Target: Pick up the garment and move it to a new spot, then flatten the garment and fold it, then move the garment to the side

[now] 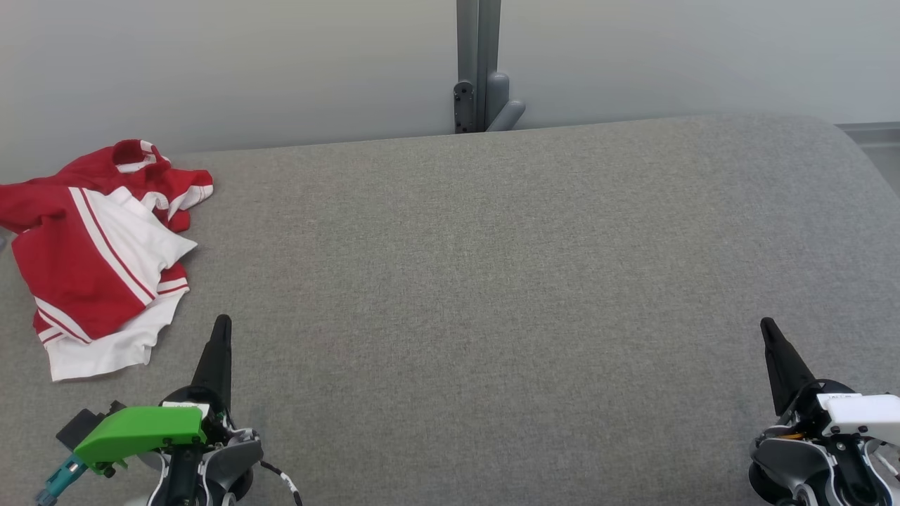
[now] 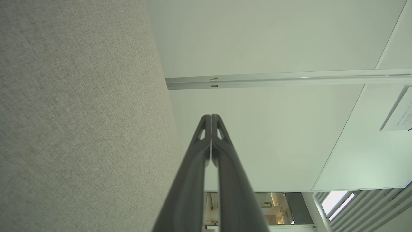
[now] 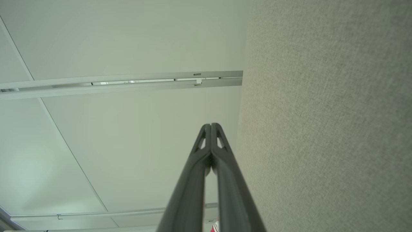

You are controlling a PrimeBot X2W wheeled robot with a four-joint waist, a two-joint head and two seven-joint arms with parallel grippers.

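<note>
Lying crumpled on grey surface (image 1: 492, 281) at upper left of frame: garment (image 1: 91, 267), long axis running top to bottom, collar up, white hem down. Noted left gripper (image 1: 222, 322), right gripper (image 1: 766, 325) pinched closed, empty.

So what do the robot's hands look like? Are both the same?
The left gripper and right gripper both have long, dark, pointy fingers with small holes near the tips. The left has a bright green cover, a teal plug and a thin cable; the right has a white cover.
</note>
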